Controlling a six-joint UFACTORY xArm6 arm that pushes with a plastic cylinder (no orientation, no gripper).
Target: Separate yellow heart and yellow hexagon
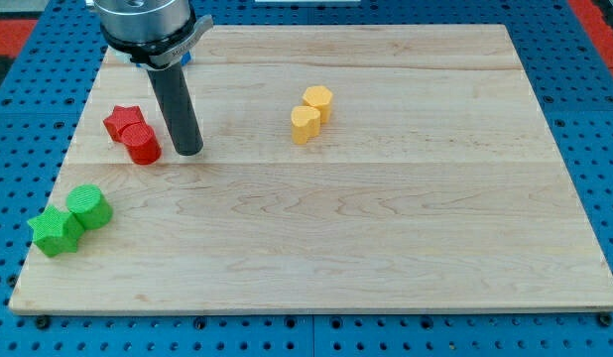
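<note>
Rod upright at the view's upper left; I carry no jaws, only my tip (188,151), resting on the wooden board (386,248) just right of the red cylinder (144,145) and red star (122,121). Bare wood runs rightward from the tip. Yellow heart (306,125) and yellow hexagon (318,102) sit well right of it, apparently touching. Green star (55,231) and green cylinder (89,206) lie near the left edge.

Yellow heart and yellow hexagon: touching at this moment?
Touching. The camera view shows the yellow heart pressed against the yellow hexagon, no board visible between them. My tip is far off, beside the red blocks.
</note>
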